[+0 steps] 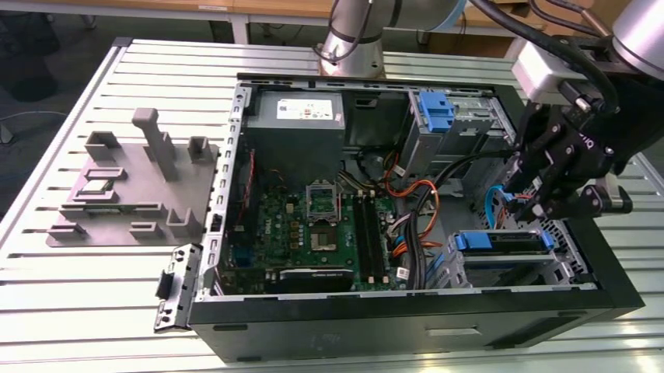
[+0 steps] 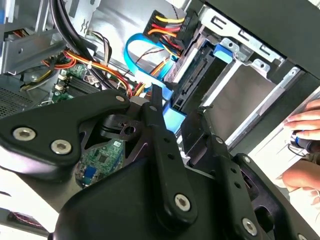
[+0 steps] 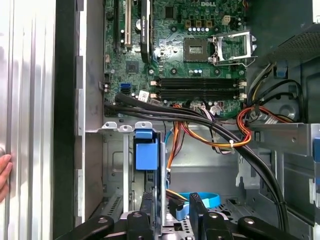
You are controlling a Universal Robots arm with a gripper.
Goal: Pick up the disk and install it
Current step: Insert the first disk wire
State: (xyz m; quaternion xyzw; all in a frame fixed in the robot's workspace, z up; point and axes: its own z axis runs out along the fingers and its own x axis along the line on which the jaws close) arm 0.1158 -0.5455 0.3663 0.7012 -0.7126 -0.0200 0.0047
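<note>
Inside the case (image 1: 415, 326), by the drive cage at the exterior view's right, we're seeing the gripper (image 3: 172, 212) part open near the disk (image 3: 156, 200), which sits with its blue bracket (image 3: 146, 154) in the bay.

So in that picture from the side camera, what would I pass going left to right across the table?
Grey plastic fixture → green motherboard inside the open computer case → orange cables → the disk with its blue bracket → the robot's black pincer above it.
</note>
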